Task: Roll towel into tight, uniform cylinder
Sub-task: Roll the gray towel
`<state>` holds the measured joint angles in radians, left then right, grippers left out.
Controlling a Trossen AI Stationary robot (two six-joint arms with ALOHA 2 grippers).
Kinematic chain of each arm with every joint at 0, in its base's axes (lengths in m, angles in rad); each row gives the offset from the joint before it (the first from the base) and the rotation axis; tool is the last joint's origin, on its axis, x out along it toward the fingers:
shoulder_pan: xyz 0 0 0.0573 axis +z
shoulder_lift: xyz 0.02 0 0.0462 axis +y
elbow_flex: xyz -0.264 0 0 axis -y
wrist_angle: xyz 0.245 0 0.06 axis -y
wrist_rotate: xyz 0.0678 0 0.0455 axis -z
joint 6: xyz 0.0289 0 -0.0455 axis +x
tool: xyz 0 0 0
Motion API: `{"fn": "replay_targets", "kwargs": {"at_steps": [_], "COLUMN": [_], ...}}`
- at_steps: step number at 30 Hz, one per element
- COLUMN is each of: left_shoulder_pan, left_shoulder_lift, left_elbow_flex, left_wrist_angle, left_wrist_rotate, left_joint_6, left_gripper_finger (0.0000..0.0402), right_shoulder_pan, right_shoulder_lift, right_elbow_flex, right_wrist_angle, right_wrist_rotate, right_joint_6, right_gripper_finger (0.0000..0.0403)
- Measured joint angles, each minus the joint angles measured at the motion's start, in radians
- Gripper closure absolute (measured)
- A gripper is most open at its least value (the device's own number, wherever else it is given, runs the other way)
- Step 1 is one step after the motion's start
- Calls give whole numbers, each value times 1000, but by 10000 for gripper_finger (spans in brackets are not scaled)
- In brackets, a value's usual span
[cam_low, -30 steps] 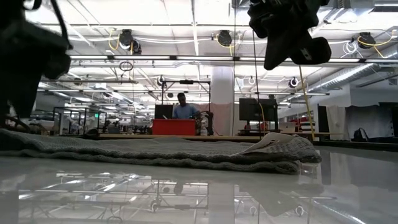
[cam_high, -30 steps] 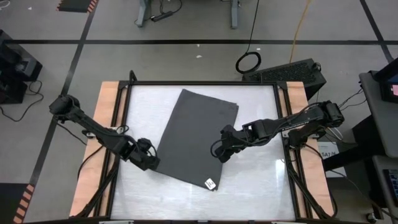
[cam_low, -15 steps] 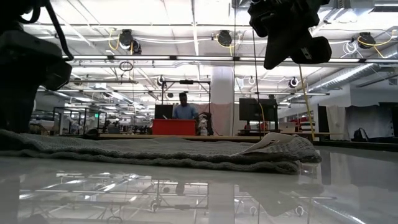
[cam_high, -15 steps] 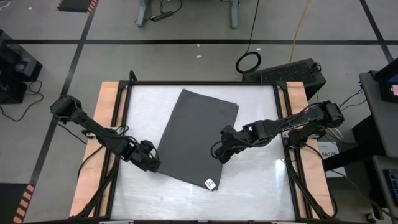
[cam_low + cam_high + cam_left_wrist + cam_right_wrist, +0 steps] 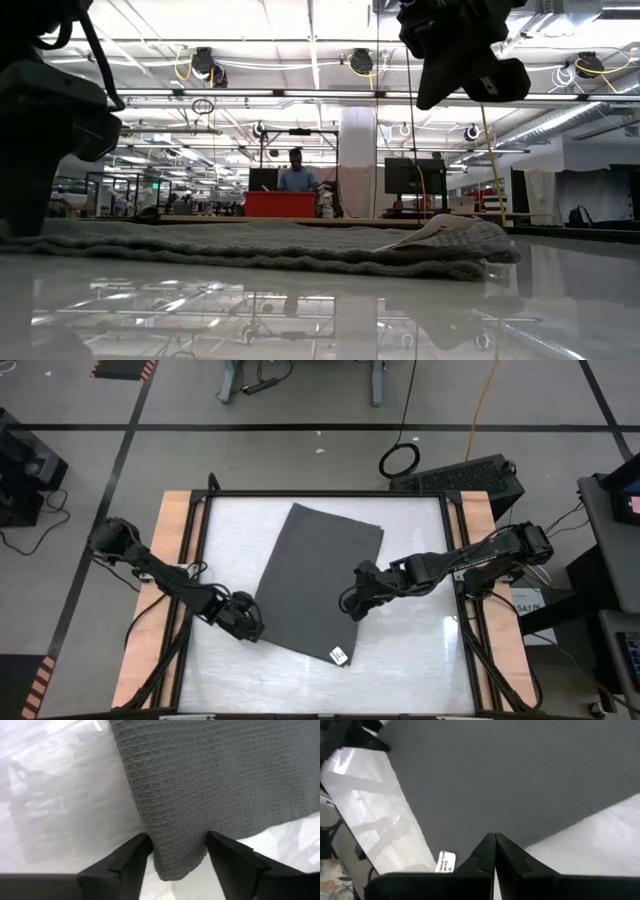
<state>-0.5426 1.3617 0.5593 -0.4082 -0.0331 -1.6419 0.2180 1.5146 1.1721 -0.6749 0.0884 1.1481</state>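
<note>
At the towel's [image 5: 312, 580] near-left corner | left gripper [image 5: 248, 628] was lowered from above, fingers narrowed astride the corner, not yet clamped | towel lay flat mid-table, unrolled | right gripper [image 5: 352, 605] was held shut above | rolling judged imminent.

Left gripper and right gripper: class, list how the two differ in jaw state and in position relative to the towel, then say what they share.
The left gripper has its jaws apart, straddling a corner of the towel; the right gripper has its jaws pressed shut on nothing.
The left gripper sits down at the towel's corner edge; the right gripper hovers above the towel's opposite long edge.
Both are dark, two-fingered, and point at the towel.
</note>
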Motion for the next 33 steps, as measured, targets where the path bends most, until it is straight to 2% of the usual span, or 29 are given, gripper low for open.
{"fn": "replay_targets", "kwargs": {"at_steps": [4,11,12,17,21,28,33], "left_shoulder_pan": [1,1,1,1,1,0,6], "left_shoulder_lift": [-9,-10,-10,-10,-10,-10,-10], "left_elbow_flex": [-2,-3,-3,-3,-2,-1,-1], "left_wrist_angle": [-22,-6,-4,-1,2,-13,-31], "left_wrist_rotate": [11,33,40,55,118,161,201], "left_joint_6": [-24,55,59,61,122,191,375], "left_gripper_finger": [255,381,390,388,393,396,397], "right_shoulder_pan": [0,-26,-33,-71,-107,-181,-263], "right_shoulder_lift": [0,0,0,0,0,0,0], "right_elbow_flex": [0,0,0,0,0,1,2], "right_wrist_angle": [47,162,175,197,243,289,290], "right_wrist_rotate": [23,94,95,84,-11,-287,-428], "right_joint_6": [13,42,45,82,112,-106,-309], "right_gripper_finger": [403,403,403,403,403,403,403]}}
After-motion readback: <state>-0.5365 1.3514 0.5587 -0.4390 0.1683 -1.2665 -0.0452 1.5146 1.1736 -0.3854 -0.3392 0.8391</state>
